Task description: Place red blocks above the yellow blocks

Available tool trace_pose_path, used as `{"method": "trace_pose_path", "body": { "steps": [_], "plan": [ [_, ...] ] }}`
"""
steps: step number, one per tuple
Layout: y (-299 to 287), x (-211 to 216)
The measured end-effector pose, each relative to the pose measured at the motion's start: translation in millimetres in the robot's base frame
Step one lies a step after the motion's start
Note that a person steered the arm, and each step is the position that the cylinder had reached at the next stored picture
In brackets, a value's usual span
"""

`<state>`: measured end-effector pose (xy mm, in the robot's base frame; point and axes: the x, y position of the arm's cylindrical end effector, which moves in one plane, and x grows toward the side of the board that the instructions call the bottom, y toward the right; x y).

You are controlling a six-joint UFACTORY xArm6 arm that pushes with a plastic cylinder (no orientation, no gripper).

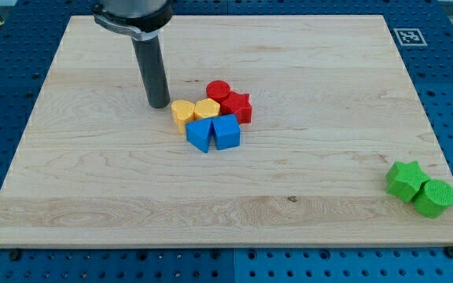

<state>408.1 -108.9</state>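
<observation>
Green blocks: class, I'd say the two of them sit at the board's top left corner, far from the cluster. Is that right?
Not quite. The camera view shows the green star block and green cylinder at the board's bottom right corner, still far from the cluster.

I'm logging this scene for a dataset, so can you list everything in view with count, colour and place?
Red blocks: 2, a cylinder and a star, centre cluster, its upper right.
Yellow blocks: 2, one beside another, cluster's left.
Blue blocks: 2, one beside another, cluster's bottom.
Green blocks: 2, a star and a cylinder, the view's bottom right.
Wooden board: 1, light, under everything.
Marker tag: 1, black and white, top right.
My tip: 1, dark, just left of the yellow blocks.
</observation>
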Motion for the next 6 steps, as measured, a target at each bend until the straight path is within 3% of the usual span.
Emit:
{"method": "trace_pose_path", "body": {
  "steps": [3,6],
  "plan": [
    [19,-26],
    [113,-30]
  ]
}}
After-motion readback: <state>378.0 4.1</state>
